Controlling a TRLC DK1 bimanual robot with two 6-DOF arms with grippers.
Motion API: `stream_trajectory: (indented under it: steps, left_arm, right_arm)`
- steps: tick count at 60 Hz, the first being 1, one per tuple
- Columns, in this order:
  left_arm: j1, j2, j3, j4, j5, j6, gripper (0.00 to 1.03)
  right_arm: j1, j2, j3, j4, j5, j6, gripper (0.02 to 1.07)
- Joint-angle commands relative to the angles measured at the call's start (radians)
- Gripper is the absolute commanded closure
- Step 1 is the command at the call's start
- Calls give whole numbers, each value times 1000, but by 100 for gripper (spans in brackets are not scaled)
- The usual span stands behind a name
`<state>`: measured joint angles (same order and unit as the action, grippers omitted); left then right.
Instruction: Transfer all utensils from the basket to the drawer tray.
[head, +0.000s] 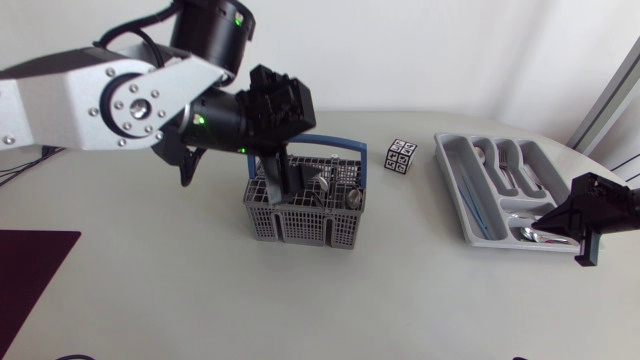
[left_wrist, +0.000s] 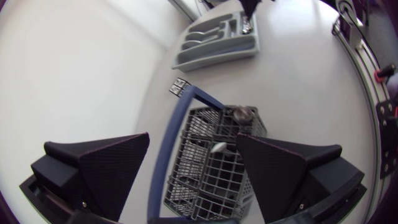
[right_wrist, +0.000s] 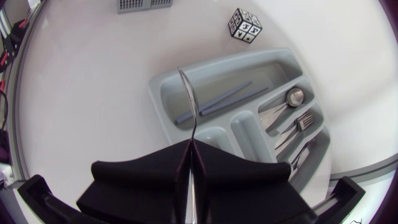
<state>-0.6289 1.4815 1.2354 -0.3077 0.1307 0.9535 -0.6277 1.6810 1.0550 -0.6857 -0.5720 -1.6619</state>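
1. Our left pincer (head: 283, 175) hangs right over the grey basket (head: 305, 215) in the middle of the worktop (head: 150, 290) in the head view, its arm coming in from the left. Silver utensils (head: 335, 190) stand in the basket. Our right pincer (head: 550, 222) sits over the near right corner of the drawer tray (head: 455, 190). The tray lies well apart from the basket, and a patterned cube (head: 402, 155) stands between the two. A dark mat (head: 30, 270) lies at the worktop's left edge.
2. From the left wrist, we see the left pincer's fingers (left_wrist: 115, 168) spread wide with nothing held. The basket is directly under them, and its blue handle (left_wrist: 171, 140) runs through the gap. A spoon bowl (left_wrist: 242, 113) pokes up at the basket's far end. The tray lies well ahead.
3. From the right wrist, we see the right pincer's fingers (right_wrist: 249, 171) pressed together on a thin silver utensil (right_wrist: 188, 106), seen edge-on, so we cannot tell its kind. It juts ahead over the tray's long compartment, where two blue-grey sticks (right_wrist: 217, 101) lie. A spoon (right_wrist: 292, 96) and forks (right_wrist: 300, 122) lie in the narrower compartments beside it.
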Motion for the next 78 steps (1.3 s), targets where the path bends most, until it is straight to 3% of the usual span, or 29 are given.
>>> stream_trajectory:
  steps: [1, 20, 32, 38, 47, 65, 71, 78]
  left_arm:
    - [-26, -23, -47, -25, 7, 123, 6]
    - [-68, -20, -129, -39, -74, 317, 7]
    - [-97, -18, -163, -37, -131, 419, 9]
    - [-112, -10, -165, -25, -154, 449, 10]
    - [-130, 7, -175, 19, -186, 504, 17]
    - [-137, 77, -131, 50, -203, 587, 61]
    - [-137, 99, -122, 71, -213, 607, 63]
    - [-135, 122, -114, 94, -223, 620, 75]
  right_arm:
    - [-23, 82, 69, -29, 31, -125, 101]
    - [-13, 232, 135, 120, 176, -188, 100]
    - [-7, 240, 82, 275, 201, -190, 77]
    - [-7, 213, 63, 281, 202, -174, 58]
    - [-7, 143, 5, 302, 185, -151, 56]
    - [28, -6, -158, 310, 143, -145, 56]
    - [43, -49, -202, 310, 135, -145, 56]
    - [56, -107, -251, 310, 115, -142, 56]
